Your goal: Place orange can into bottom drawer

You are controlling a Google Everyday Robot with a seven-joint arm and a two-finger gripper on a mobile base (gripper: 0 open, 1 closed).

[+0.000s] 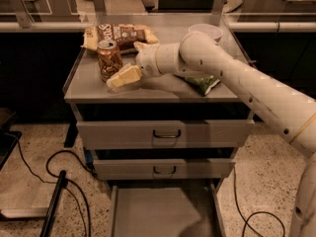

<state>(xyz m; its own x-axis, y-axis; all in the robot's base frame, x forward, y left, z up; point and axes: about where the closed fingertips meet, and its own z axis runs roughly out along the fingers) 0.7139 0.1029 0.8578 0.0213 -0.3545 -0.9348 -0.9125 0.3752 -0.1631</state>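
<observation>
The orange can [108, 58] stands upright on the left part of the grey cabinet top [148, 90]. My gripper [122, 64] reaches in from the right at the can's right side and is open. Its pale near finger [123, 76] lies in front of the can's base, and the far finger is mostly hidden behind the wrist. The can rests on the cabinet top and is not lifted. The bottom drawer [163, 209] is pulled out at the foot of the cabinet, and its flat grey floor holds nothing.
A brown snack bag [121, 33] lies behind the can. A green bag [203, 84] lies under my arm, and a white bowl [205, 31] stands at the back right. The two upper drawers [165, 132] are closed. Cables [54, 172] run over the floor at the left.
</observation>
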